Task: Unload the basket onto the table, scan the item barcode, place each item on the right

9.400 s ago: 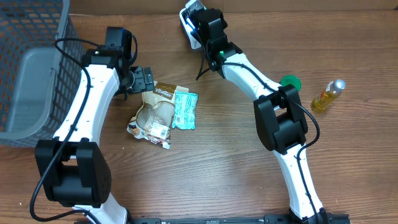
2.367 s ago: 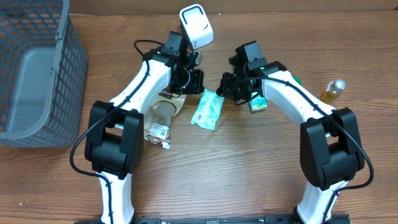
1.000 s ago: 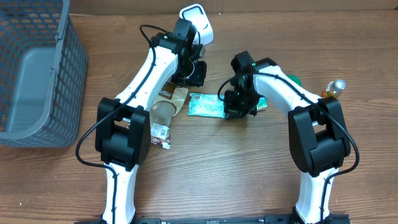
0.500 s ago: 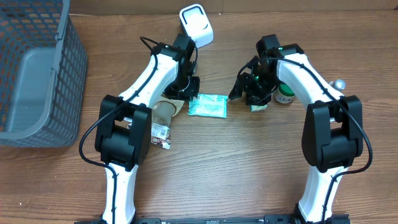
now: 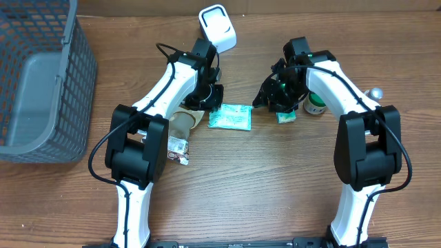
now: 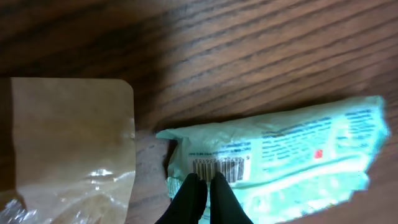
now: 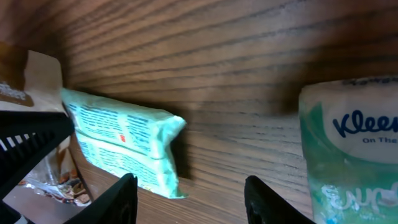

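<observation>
A mint-green packet [image 5: 231,117] lies flat on the wooden table, its barcode [image 6: 221,168] facing up in the left wrist view. My left gripper [image 5: 207,102] [image 6: 204,182] is shut, with its black tips just over the packet's left end by the barcode. I cannot tell if they touch it. My right gripper [image 5: 274,100] [image 7: 189,190] is open and holds nothing. It is to the right of the packet [image 7: 121,143], which lies just beyond its left finger. The white scanner [image 5: 218,27] stands at the far edge.
A Kleenex pack [image 5: 286,116] [image 7: 351,143] and a green-lidded jar [image 5: 316,104] sit under the right arm. A brown pouch [image 5: 180,124] [image 6: 68,137] lies left of the packet. A grey basket [image 5: 34,76] stands at far left, and a small bottle [image 5: 375,91] at far right.
The right gripper opened, let go of the green packet and drew back right. The packet now lies flat. The left gripper came down from beside the brown pouch to the packet's left end.
</observation>
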Tool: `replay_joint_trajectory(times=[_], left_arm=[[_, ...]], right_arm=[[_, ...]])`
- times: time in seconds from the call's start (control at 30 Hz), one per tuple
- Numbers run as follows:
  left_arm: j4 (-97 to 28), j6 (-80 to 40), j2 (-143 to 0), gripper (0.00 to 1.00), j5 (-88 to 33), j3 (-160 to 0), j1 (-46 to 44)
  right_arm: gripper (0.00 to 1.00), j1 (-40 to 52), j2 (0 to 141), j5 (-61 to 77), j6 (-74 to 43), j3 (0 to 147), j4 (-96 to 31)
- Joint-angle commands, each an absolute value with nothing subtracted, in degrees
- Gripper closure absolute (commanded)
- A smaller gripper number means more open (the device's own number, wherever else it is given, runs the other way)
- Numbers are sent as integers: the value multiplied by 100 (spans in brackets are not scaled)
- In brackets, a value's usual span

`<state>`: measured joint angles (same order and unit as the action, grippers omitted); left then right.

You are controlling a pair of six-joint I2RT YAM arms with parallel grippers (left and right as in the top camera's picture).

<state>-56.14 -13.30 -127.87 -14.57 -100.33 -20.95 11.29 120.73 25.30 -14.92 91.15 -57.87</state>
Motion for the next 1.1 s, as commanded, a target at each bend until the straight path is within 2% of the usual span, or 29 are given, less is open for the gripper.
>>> replay_joint_trajectory(times=[0.0, 0.23, 0.53, 0.77, 1.0, 1.07], left_arm=[[-5452, -1317, -12689, 96, -1551, -9647, -2106], [-5065, -1505, -12717, 96, -1468, -9113, -2115], [-5033, -1496, -12720, 96, -1439, -9037, -2104], [-5024, -1479, -12720, 96, -1439, -9037, -2104], [-5028, -1474, -12720, 96, -1437, -9037, -2104], [-5028, -1474, -12720, 96, -1437, -9037, -2104]], right_arm=[[50, 1162, 12057, 2587, -1452, 8941, -5710], [53, 1162, 12057, 2943, -1452, 8562, -5293], [55, 1188, 12057, 4259, -1494, 7682, -3837], [55, 1404, 12057, 4322, -1702, 7371, -3122], [55, 1719, 12057, 4344, -2408, 7271, -2139], [58, 1785, 12057, 4366, -2425, 7271, -2012]])
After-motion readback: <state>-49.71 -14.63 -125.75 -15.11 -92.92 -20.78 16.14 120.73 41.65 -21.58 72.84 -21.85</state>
